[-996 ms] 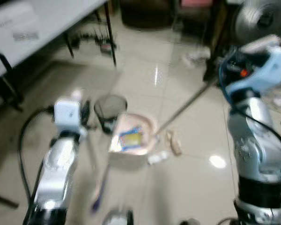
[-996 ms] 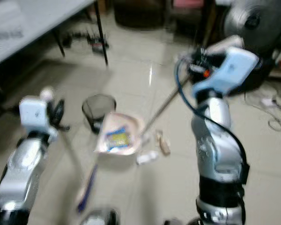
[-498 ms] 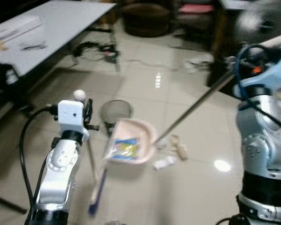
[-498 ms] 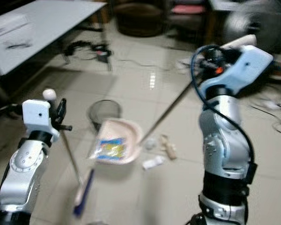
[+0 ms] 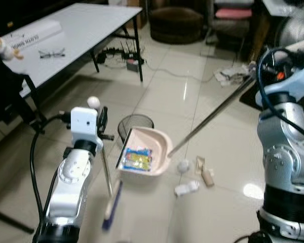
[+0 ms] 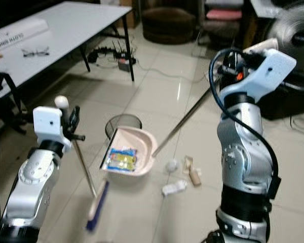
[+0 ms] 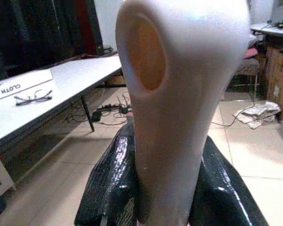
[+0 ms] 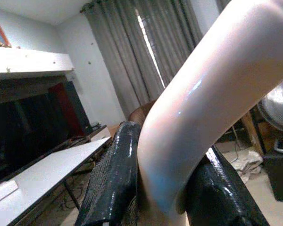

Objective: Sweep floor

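- Since a second ago the head camera has lifted and steadied: more of the white table (image 5: 81, 25) shows, and the blur is gone. Against the mesh bin (image 5: 135, 124), the dustpan (image 5: 144, 154) still sits in front, with its mouth facing left.
- The right gripper (image 8: 165, 188) is clamped on the curved top of the dustpan's long handle (image 5: 213, 114), its fingers (image 8: 111, 183) pressed to either side of the pale tube.
- The left gripper (image 7: 170, 197) grips the broom handle (image 7: 179, 94) (the pale moulded end with its hanging hole fills that wrist view). The shaft runs down to the broom head (image 5: 111, 205), which lies on the tiles below the pan.
- In the pan lies a blue and yellow wrapper (image 5: 137, 158).
- Litter remains on the floor just to the pan's right: a crumpled white ball (image 5: 183, 165), a small white bottle (image 5: 186, 188) and tan scraps (image 5: 206, 174).
- My reading: one piece is collected, the rest is unswept, so the job looks partway through. The broom would need to come round behind those scraps and push them toward the pan.
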Robot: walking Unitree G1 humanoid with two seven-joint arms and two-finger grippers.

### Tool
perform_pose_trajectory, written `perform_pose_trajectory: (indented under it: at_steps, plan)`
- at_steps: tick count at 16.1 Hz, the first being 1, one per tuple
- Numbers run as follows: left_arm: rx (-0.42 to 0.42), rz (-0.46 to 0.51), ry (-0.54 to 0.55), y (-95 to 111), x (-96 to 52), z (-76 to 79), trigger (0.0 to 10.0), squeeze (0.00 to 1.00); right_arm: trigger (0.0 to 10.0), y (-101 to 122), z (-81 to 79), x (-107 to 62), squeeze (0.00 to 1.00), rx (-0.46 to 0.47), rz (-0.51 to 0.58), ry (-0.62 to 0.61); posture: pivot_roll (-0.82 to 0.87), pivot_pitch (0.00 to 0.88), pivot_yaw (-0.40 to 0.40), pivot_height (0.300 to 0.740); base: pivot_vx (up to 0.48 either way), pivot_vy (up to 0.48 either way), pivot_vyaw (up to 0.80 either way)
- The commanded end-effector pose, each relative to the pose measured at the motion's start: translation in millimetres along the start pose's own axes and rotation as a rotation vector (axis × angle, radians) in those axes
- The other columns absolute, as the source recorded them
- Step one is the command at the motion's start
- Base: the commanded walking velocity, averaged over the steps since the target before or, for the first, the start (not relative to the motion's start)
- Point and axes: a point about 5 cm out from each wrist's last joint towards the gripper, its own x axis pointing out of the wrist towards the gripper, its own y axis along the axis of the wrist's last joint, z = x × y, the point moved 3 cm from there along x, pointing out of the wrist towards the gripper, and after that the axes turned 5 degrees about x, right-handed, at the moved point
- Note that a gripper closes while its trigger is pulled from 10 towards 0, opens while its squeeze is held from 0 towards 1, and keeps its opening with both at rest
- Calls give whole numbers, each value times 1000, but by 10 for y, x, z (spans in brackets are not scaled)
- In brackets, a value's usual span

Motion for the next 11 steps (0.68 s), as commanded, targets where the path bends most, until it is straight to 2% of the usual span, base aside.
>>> perform_pose_trajectory:
  at_steps: [1,11]
  plan:
    - [23,33,21,90,12,-73,10000,0,10000,65,-157,3,0,32,25,58,-8,47,48,740,405,0,0]
    - [18,26,-4,68,1,-21,10000,0,10000,152,-119,26,0,70,47,34,-14,52,54,740,405,0,0]
